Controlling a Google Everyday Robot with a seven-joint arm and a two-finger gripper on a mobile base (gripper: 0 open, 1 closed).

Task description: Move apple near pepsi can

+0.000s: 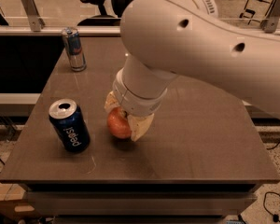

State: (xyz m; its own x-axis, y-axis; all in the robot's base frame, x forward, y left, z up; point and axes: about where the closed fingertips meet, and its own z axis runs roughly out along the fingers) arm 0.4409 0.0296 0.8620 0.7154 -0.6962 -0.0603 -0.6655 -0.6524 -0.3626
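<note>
Apple (117, 124) is counted once: a single orange-red fruit, found near the middle of the table's front half and clamped between the two cream fingers (142, 124) of the gripper (123, 122). By size, the scene is dominated by one white robot arm (200, 45), which is seen reaching down from the upper right and covering much of the far side of the table. One dark brown table (200, 134) is seen beneath it, and everything else is carried on its top. Two cans are counted. The taller, slimmer silver-and-blue can (74, 49) is placed upright near the far left corner, well apart from the rest. The pepsi can (69, 126), dark blue with white lettering and a silver top, is placed upright near the front left edge; the apple is held just to its right, near it but not touching, with a strip of bare table seen between them. What is inside either can cannot be told. The one gripper is pointed downward over the apple, a finger pressed to each side of it. A shadow is cast on the table directly under the fruit, and whether the apple is resting on the surface or held just clear of it cannot be told.
</note>
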